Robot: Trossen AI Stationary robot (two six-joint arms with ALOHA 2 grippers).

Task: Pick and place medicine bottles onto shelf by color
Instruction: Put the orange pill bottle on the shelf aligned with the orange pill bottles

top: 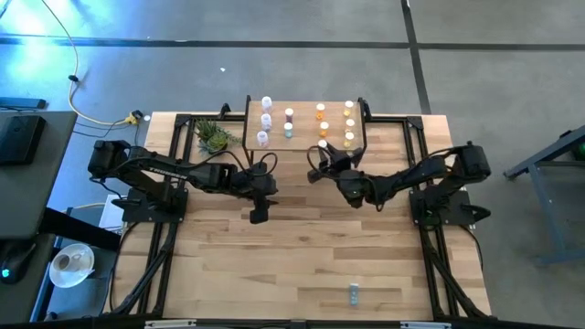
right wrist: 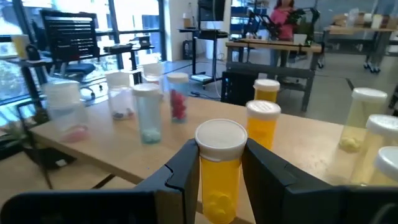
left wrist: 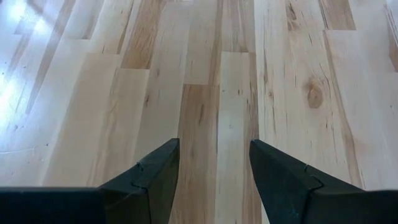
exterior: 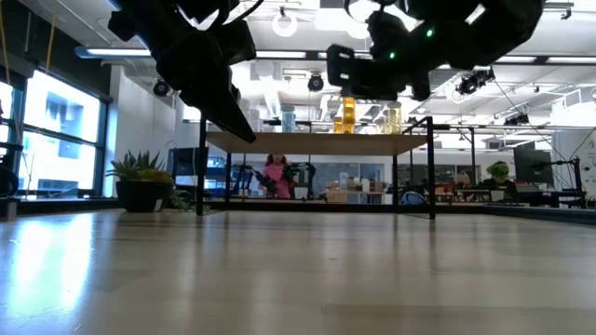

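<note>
Overhead, my right gripper (right wrist: 221,180) is clamped on an orange bottle (right wrist: 219,171) w/ a white cap, held upright at the front edge of the shelf (top: 306,151), orange-yellow side. My fingers (right wrist: 186,168) press its sides just below the cap.

On the shelf, the medicine bottles stand sorted in rows: clear-white ones (top: 266,120) toward the left end, a pink-tinted bottle (right wrist: 178,98) and a teal-tinted one (right wrist: 148,113) nearer the middle, two more orange bottles (right wrist: 263,121) just behind the one I hold, pale yellow ones (right wrist: 364,118) at the right end. One small bottle (top: 353,291) lies alone on the counter (top: 302,256), well apart from the shelf, near the front edge.

My left gripper (left wrist: 214,180) hangs over bare counter planks in front of the shelf's left part, fingers partly open, nothing between them.

A green potted plant (top: 215,136) sits just left of the shelf. Low view: shelf board on thin black legs, both arms above it; a person in pink (exterior: 275,175) far back in the room.
</note>
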